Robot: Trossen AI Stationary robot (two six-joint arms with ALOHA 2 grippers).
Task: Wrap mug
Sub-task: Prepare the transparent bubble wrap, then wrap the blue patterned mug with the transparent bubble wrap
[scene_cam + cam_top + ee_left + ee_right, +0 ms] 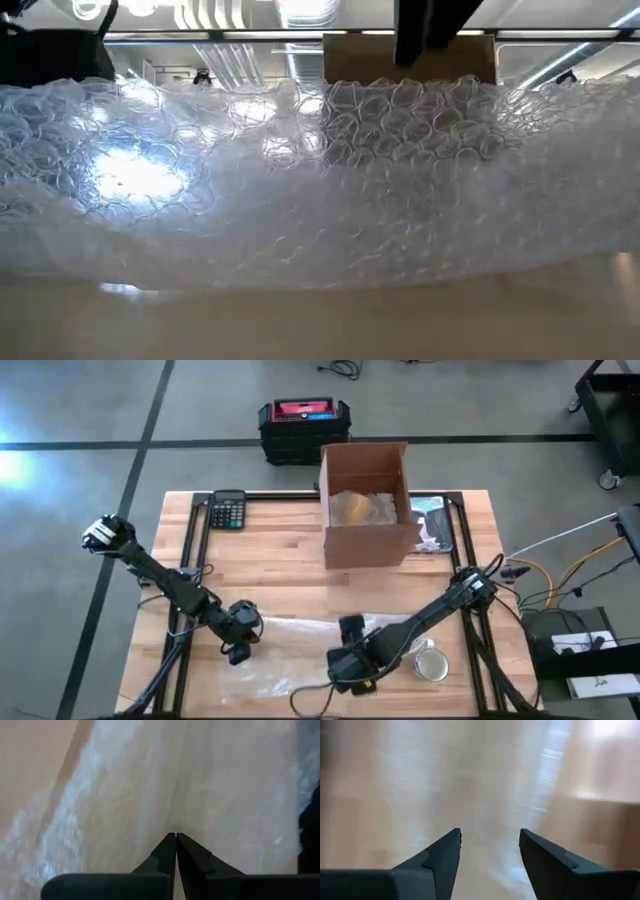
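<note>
A clear sheet of bubble wrap (300, 650) lies across the near part of the wooden table (270, 575). In the low view it rises like a wall (320, 190). A pale mug (432, 664) stands on its base near the table's right near corner, beside the wrap's right end. My left gripper (240, 643) is at the wrap's left part, shut on it (176, 836). My right gripper (350, 663) stands open (490, 840) over the wrap's middle, left of the mug, with nothing between its fingers. My left gripper pinches the bubble wrap between its two fingers at the sheet's left part (175, 822). Creases in the wrap run together toward the fingertips. One layer or several, I cannot tell. The rest of the sheet spreads away toward the table's right.
An open cardboard box (366, 505) with packing inside stands at the far middle of the table. A calculator (228, 511) lies at the far left, and a printed sheet (435, 525) is right of the box. A black case (303, 428) sits on the floor beyond.
</note>
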